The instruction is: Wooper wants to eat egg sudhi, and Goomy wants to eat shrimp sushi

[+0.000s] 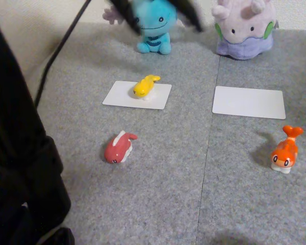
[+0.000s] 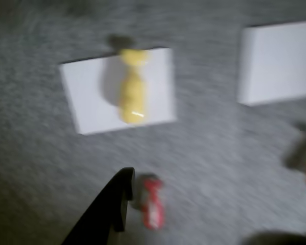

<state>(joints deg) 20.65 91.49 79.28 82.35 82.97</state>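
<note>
- Egg sudhi (image 1: 146,85): lying on left white card (image 1: 136,95), before Wooper (image 1: 154,25).
- Shrimp sushi (image 1: 285,150): on grey mat, below right card (image 1: 249,102), Goomy (image 1: 244,28) behind.
- Jaws: blurred, part open.

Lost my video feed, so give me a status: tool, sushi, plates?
Tool blurred, holding nothing visible. Egg sudhi on plate before Wooper. Shrimp sushi on carpet, Goomy's plate bare. Path unobstructed.
</note>
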